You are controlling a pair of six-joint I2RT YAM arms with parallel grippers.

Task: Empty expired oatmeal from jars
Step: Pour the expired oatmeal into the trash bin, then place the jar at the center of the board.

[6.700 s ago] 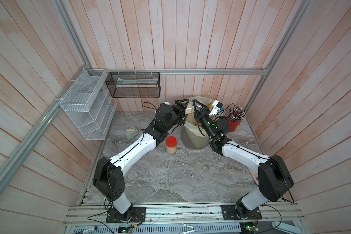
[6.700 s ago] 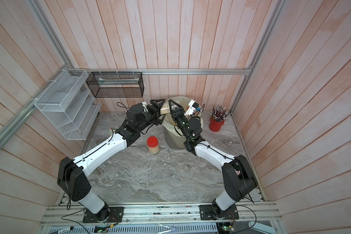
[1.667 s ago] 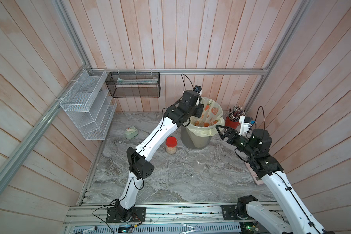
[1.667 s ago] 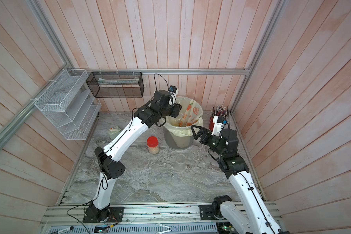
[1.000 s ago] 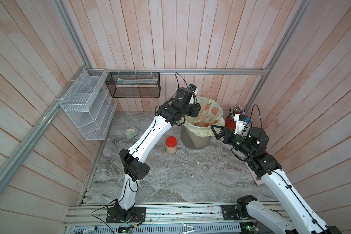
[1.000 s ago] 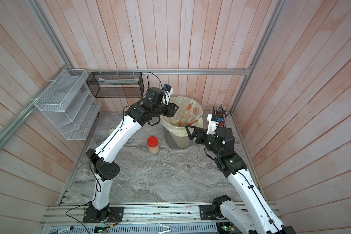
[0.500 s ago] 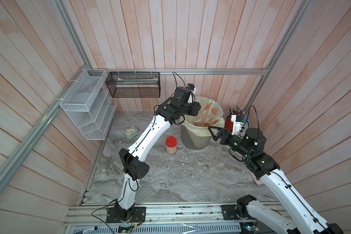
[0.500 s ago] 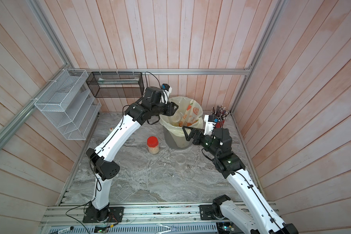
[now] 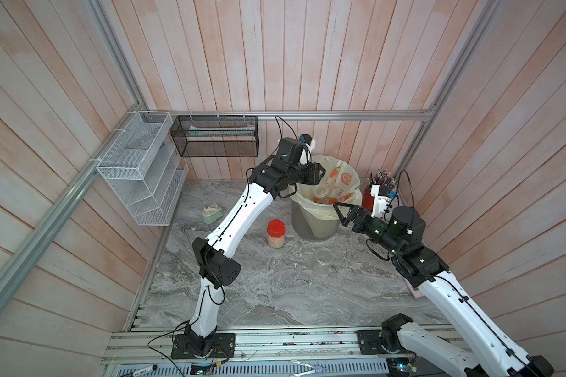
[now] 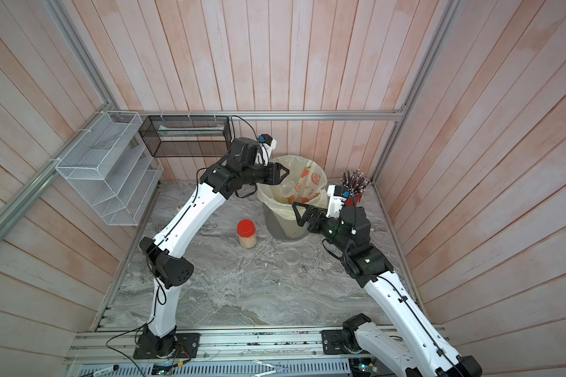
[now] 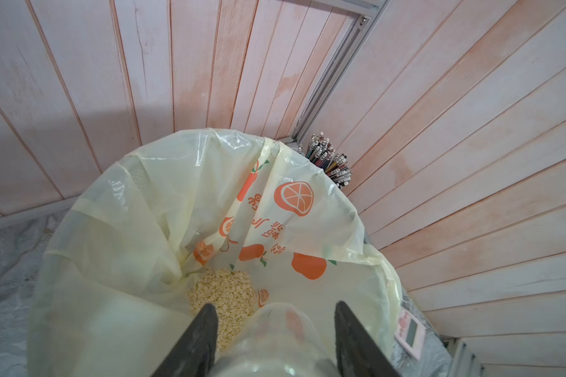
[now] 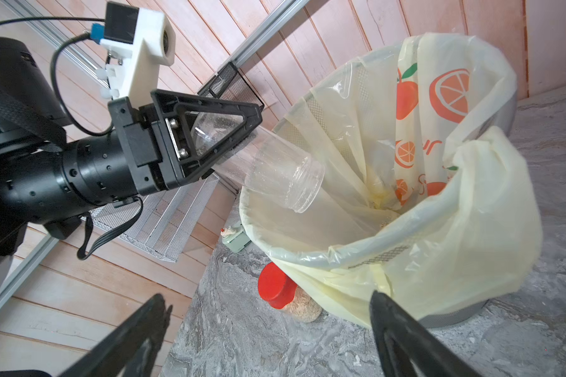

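Nearest the front rail, the grey marble tabletop (image 9: 275, 303) carries what looks like a loose clear lid (image 10: 270, 286). Past it an uncapped clear jar (image 9: 322, 259) stands upright w/ nothing visible inside, well apart from the bin, so prob. already dealt with. Further in, the red-lidded jar (image 9: 275, 233) stands just beside the bin (image 9: 311, 227), lid on, oatmeal (image 9: 275, 242) showing through its wall. It's parked close, I'd guess, because it's next in line.

The right gripper (image 10: 304, 213) hangs at the bin's near rim, jaws spread wide and gripping nothing (ready to take a lid or steady something, perhaps; can't say which).

Over the bin, the left gripper (image 12: 236, 130) is clamped on the base end of a third jar (image 12: 285, 176). Its mouth tips down toward the yellowish orange-print bag (image 11: 144, 202), which makes sense: whatever falls lands in the liner, not on the marble. That jar looks drained, only specks on its wall, and a heap of oatmeal (image 11: 223, 297) lies at the bag's bottom.

Behind, a red pencil cup (image 9: 368, 199) sits in the corner, and a small pale-green gadget (image 9: 211, 212) lies on the left arm's side.

Room: pinkish wood-plank walls (image 9: 307, 49) on three sides, aluminium framing, a white wire rack (image 9: 141, 169) & black mesh basket (image 9: 216, 140) hung up out of the way.
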